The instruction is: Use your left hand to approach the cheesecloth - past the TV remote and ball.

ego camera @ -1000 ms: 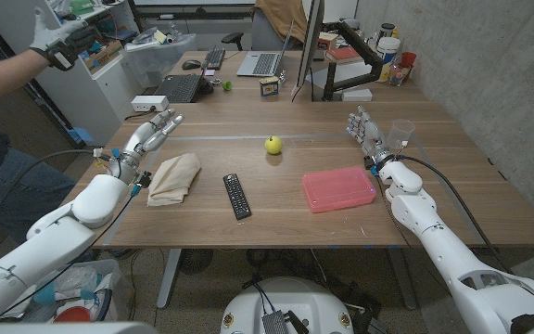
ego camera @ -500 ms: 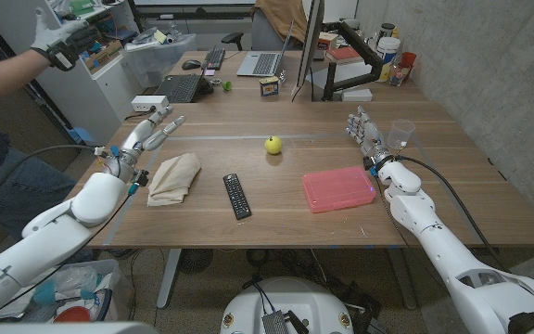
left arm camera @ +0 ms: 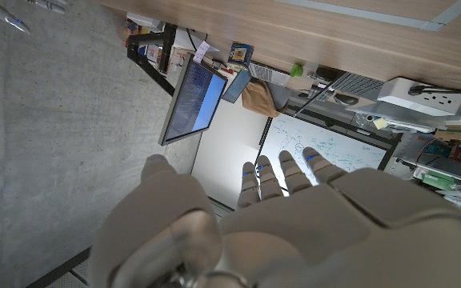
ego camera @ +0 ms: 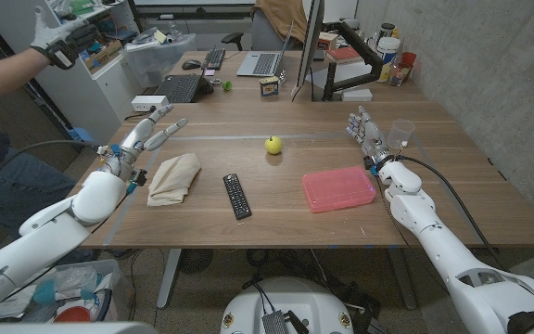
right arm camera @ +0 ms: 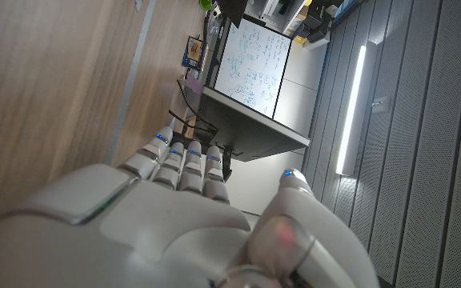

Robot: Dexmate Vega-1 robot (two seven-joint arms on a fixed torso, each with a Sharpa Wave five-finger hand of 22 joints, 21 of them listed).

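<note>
A beige cheesecloth (ego camera: 174, 177) lies crumpled on the wooden table (ego camera: 276, 218), left of the black TV remote (ego camera: 237, 196). A yellow-green ball (ego camera: 273, 145) sits farther back, near the middle. My left hand (ego camera: 146, 135) hovers open behind and to the left of the cheesecloth, fingers stretched out and apart, holding nothing; its palm (left arm camera: 294, 216) shows in the left wrist view. My right hand (ego camera: 367, 135) stands open at the right, behind the pink box, fingers forward, its palm (right arm camera: 174, 216) seen in the right wrist view.
A pink plastic box (ego camera: 338, 188) lies right of the remote. A clear cup (ego camera: 401, 133) stands beside my right hand. Laptops (ego camera: 179, 87), a monitor (ego camera: 309, 42) and a white power strip (ego camera: 148, 102) line the table's far side. A person's gloved hand (ego camera: 58, 35) is raised at the upper left.
My left hand has turned slightly in place. The right hand and the objects have not moved.
</note>
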